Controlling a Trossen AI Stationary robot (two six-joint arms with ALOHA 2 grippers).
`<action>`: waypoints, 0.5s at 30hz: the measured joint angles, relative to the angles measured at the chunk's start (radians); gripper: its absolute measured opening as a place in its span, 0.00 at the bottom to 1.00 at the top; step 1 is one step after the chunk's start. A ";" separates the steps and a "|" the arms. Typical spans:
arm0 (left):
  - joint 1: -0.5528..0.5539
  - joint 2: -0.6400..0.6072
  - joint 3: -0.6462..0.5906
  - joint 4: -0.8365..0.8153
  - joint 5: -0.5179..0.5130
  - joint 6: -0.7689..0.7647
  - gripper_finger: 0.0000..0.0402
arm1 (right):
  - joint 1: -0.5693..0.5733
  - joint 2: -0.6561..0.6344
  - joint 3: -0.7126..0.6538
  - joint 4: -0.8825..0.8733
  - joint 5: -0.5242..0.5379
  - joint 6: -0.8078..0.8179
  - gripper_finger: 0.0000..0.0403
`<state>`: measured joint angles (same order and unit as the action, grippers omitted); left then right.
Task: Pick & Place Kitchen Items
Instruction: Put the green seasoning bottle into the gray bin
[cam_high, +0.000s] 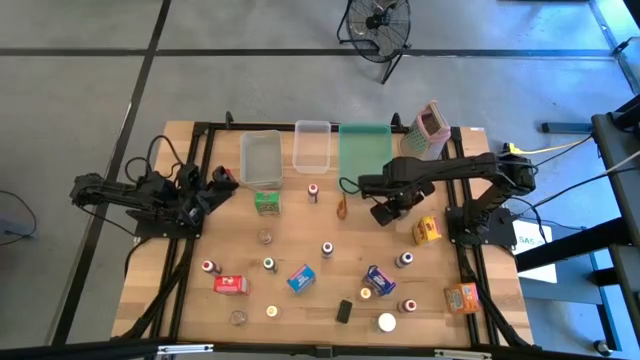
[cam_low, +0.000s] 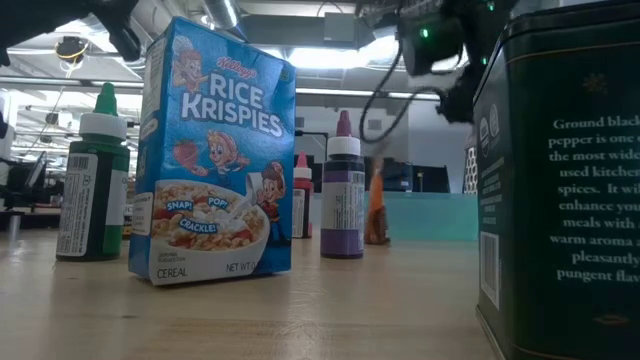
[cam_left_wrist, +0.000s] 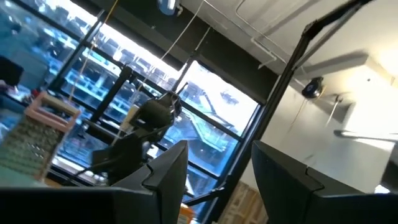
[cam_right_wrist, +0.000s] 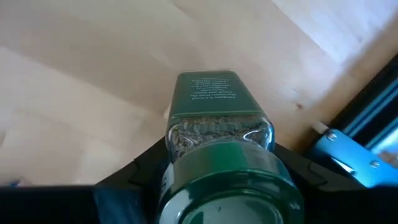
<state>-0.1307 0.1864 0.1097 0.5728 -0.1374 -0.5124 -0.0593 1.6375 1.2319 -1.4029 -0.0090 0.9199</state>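
My right gripper (cam_high: 385, 212) hangs over the middle right of the table, pointing down and shut on a green-capped spice jar (cam_right_wrist: 217, 124) with a green label. My left gripper (cam_high: 213, 186) waits drawn back at the table's left side, tipped up toward the room; its two fingers (cam_left_wrist: 168, 177) stand apart with nothing between them. Several kitchen items lie scattered on the wood, among them a green box (cam_high: 266, 200), a blue cereal box (cam_high: 301, 278), a red box (cam_high: 231, 285) and small bottles (cam_high: 327, 248). My right gripper pinches the jar between its two fingers (cam_right_wrist: 140, 171) at the clear neck just under the green cap (cam_right_wrist: 217, 140). The fingers come from above, pointing down. The jar hangs cap up and slightly tilted, its base toward the table and seemingly clear of it.
Two clear bins (cam_high: 261, 158) (cam_high: 312, 146), a green tray (cam_high: 365, 150) and a pinkish grater (cam_high: 430, 130) line the far edge. A yellow box (cam_high: 427, 230) lies right of my right gripper. In the low view a dark pepper tin (cam_low: 565, 180) stands close by.
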 joint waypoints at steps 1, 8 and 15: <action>0.000 0.000 0.000 0.000 -0.001 0.019 0.43 | 0.003 0.000 0.027 -0.031 0.000 -0.005 0.49; 0.000 0.000 0.062 -0.111 -0.010 0.106 0.43 | 0.028 0.000 0.268 -0.158 0.013 -0.036 0.49; 0.000 0.059 0.295 -0.529 -0.028 0.214 0.43 | 0.062 -0.002 0.521 -0.109 0.066 -0.080 0.49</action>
<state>-0.1309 0.2449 0.4047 0.0438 -0.1659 -0.2982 0.0031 1.6360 1.7530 -1.5122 0.0575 0.8400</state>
